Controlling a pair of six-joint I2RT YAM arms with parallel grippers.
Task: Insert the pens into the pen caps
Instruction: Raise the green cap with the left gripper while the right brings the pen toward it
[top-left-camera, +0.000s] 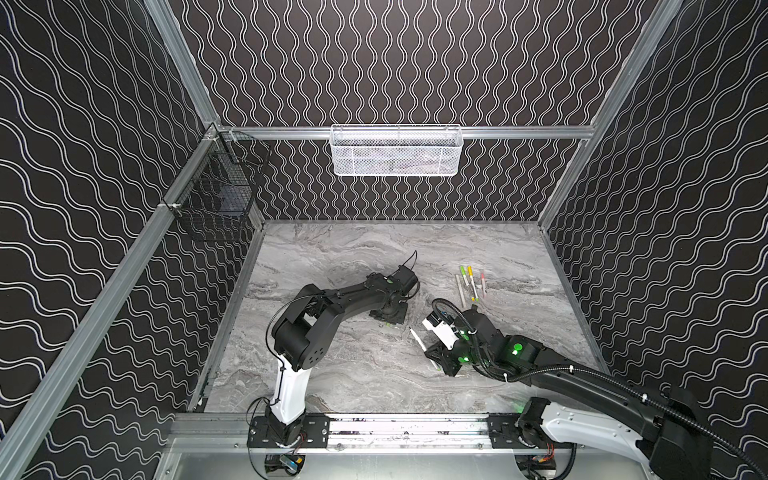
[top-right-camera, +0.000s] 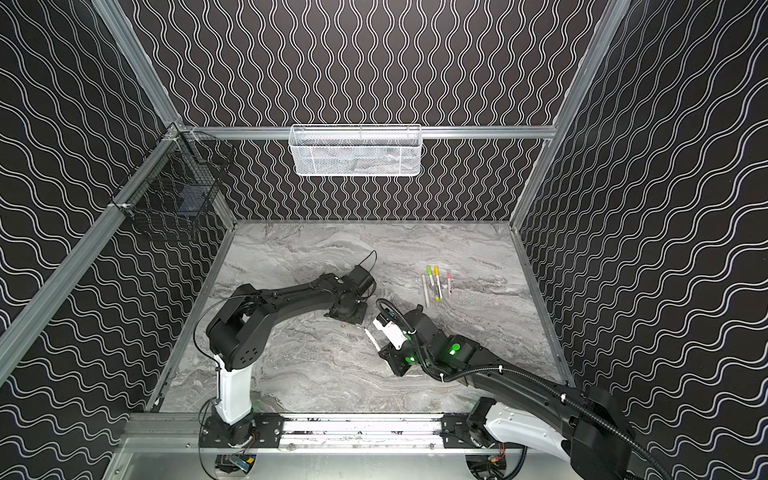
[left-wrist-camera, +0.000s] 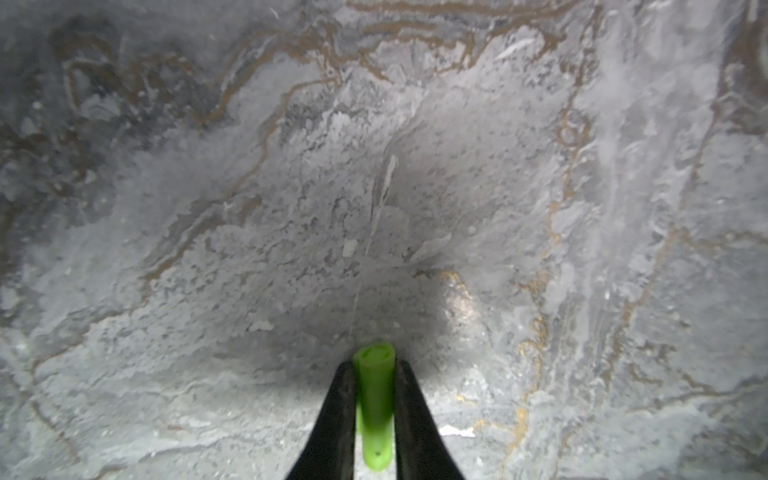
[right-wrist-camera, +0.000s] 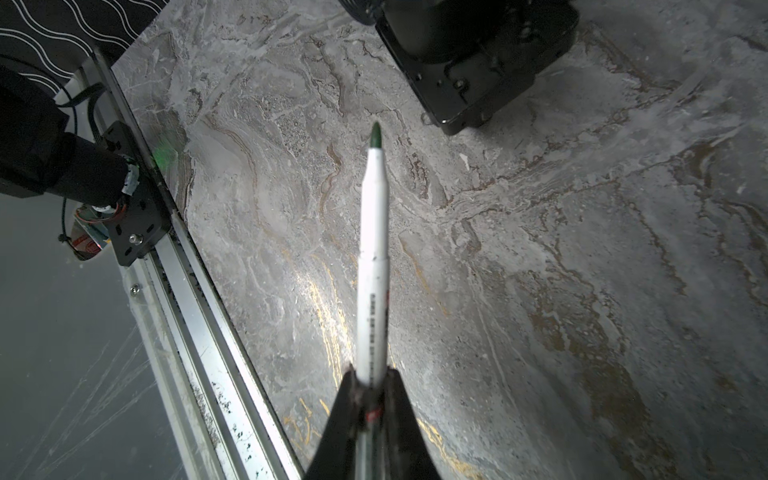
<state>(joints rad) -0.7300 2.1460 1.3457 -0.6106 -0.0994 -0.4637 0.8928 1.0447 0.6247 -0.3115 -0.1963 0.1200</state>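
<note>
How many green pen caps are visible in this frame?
2. One green cap is pinched in the left gripper; the other green cap lies among the pens on the table's right side. More could be hidden.

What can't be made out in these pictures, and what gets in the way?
Lime green cap: all but hidden under the left arm's wrist in both top views; only the left wrist view shows it, in the left pincer.
Pen in the right pincer: rear end hidden between the fingers, right wrist view.
Pens lying farther back: too small in a top view to judge caps.
White basket: mesh obscures contents.
</note>
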